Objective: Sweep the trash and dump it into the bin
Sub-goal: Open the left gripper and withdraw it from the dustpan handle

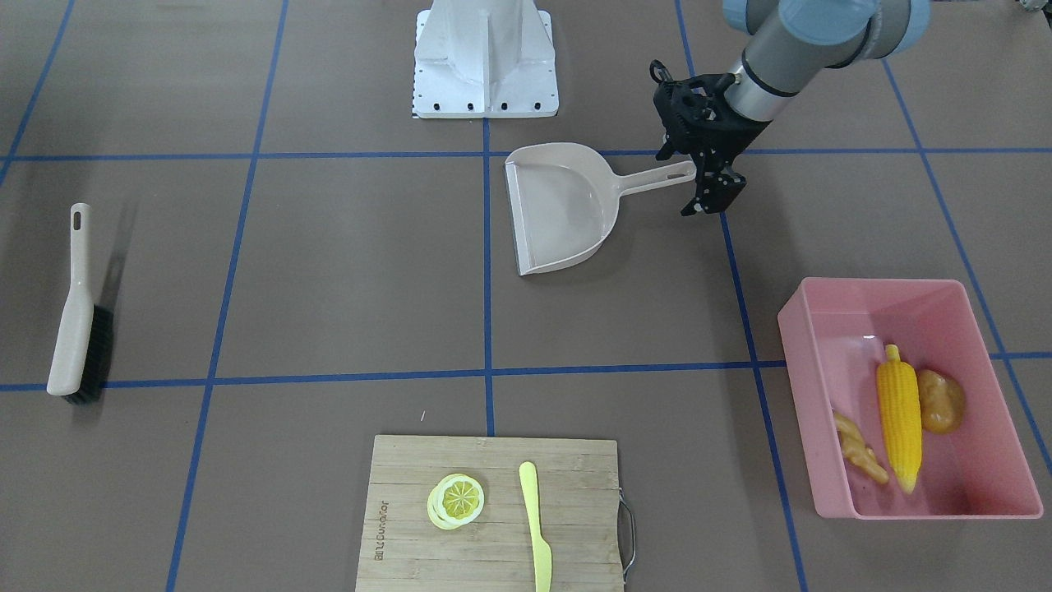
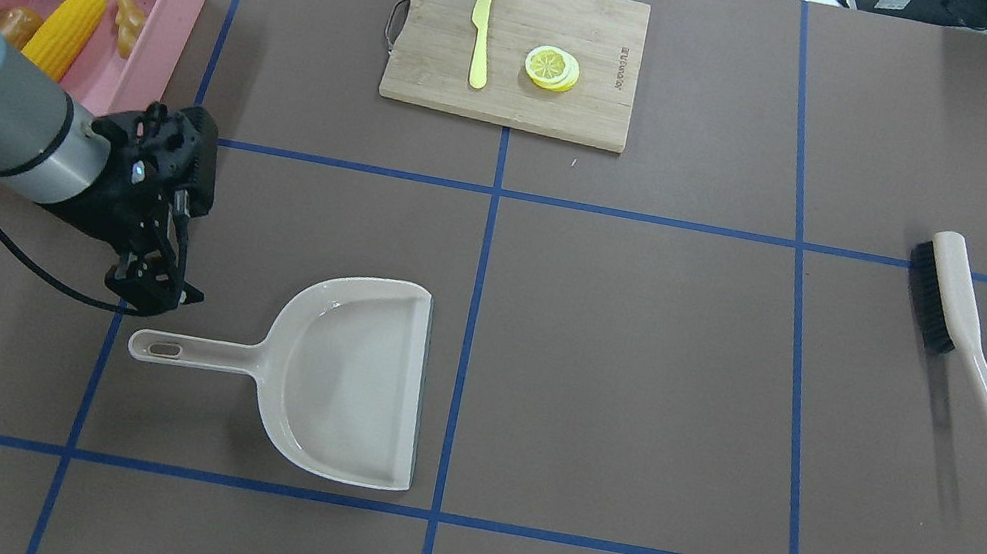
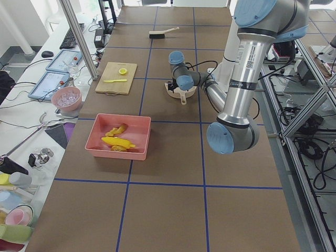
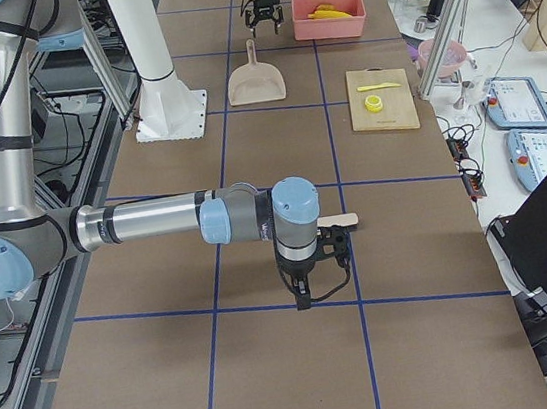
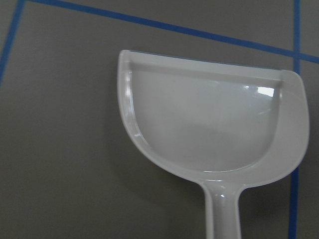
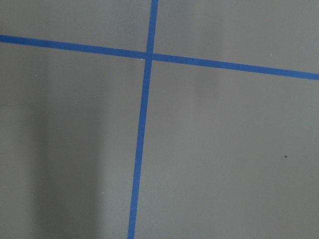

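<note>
Pink bin (image 1: 871,282) holds all 3 pieces.
Corn (image 1: 898,415) lies between potato (image 1: 941,401) and ginger (image 1: 859,450). Left claw (image 2: 151,288) hangs over the dustpan handle (image 1: 653,179), jaws spread; right claw's state I cannot tell.

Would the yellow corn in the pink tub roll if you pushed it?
Probably a bit, since the yellow corn cob is long and round. Likely not far: the brown lumpy potato and tan ginger root lie close on either side.
</note>
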You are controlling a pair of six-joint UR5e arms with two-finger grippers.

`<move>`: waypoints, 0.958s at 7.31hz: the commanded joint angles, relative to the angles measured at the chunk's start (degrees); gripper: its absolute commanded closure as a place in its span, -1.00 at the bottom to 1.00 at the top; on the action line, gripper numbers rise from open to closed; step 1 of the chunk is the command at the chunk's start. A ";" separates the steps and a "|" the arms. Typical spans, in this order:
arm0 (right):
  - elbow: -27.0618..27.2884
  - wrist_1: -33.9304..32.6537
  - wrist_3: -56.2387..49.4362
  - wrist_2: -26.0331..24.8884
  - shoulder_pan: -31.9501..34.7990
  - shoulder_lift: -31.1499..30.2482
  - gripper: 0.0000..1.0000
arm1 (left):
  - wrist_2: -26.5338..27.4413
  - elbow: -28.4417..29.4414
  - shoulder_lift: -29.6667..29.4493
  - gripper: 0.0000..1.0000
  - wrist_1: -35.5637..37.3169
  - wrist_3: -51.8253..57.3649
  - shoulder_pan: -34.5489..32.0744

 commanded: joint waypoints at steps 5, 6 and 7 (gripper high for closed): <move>0.00 -0.09 0.00 0.02 0.00 -0.09 -1.00 | -10.04 4.21 2.74 -0.97 19.42 -9.52 -31.87; 0.00 -0.09 0.00 -0.07 0.00 -0.09 -1.00 | -10.04 6.83 5.80 -0.97 20.57 -9.34 -36.00; 0.00 -0.09 0.00 -0.07 0.00 -0.09 -1.00 | -10.04 9.04 6.79 -0.97 21.02 -9.34 -39.43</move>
